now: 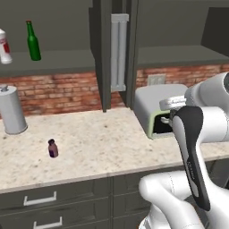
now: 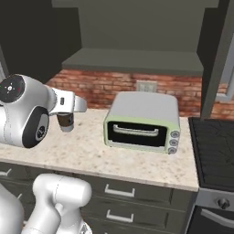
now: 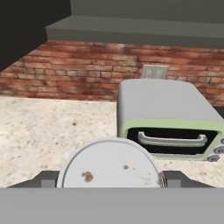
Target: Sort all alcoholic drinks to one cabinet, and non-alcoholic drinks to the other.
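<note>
My gripper (image 3: 109, 178) is shut on the coffee cup (image 3: 109, 164), whose white lid sits between the fingers. From the right base view the cup's brown sleeve (image 2: 66, 123) hangs under the hand above the counter, left of the toaster oven. The dark-green bottle (image 1: 32, 41) and the white bottle with the red label (image 1: 4, 47) stand on the left cabinet's shelf (image 1: 58, 60). The tiny purple bottle (image 1: 53, 148) stands on the counter at the left. The right cabinet's shelf (image 2: 132, 61) is bare, with its door open.
A pale-green toaster oven (image 2: 144, 121) stands on the counter under the right cabinet. A tall grey canister (image 1: 12, 109) is at the back left. The open cabinet doors (image 1: 119, 51) jut out between the two shelves. A stove (image 2: 215, 146) lies to the right.
</note>
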{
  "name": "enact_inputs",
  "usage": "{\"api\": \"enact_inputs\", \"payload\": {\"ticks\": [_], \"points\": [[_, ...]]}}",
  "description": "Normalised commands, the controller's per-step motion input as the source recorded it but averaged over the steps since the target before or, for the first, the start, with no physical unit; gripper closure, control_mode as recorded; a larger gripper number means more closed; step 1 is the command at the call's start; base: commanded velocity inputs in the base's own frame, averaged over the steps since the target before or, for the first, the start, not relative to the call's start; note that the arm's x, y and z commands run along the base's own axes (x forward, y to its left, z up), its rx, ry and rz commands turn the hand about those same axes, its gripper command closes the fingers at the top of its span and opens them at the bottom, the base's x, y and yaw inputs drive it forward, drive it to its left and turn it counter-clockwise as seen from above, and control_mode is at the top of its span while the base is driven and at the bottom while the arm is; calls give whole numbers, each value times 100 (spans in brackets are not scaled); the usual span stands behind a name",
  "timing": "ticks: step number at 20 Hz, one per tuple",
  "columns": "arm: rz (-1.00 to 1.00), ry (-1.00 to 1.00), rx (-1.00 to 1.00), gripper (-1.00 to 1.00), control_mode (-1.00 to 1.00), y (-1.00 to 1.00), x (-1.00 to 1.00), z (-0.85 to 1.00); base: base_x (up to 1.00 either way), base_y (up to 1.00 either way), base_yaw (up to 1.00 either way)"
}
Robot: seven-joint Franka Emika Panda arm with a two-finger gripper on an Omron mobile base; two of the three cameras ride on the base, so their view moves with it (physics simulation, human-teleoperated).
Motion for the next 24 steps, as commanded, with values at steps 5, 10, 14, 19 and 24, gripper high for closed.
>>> {"api": "enact_inputs", "payload": {"ticks": [5, 10, 14, 19, 24], "points": [[0, 0, 0, 100, 100, 0, 0, 0, 34, -26, 0], [0, 0, 0, 100, 100, 0, 0, 0, 33, -27, 0], [0, 0, 0, 100, 100, 0, 0, 0, 33, -27, 0], [0, 0, 0, 100, 100, 0, 0, 0, 33, -28, 0], [0, 0, 0, 100, 100, 0, 0, 0, 32, -29, 0]]}}
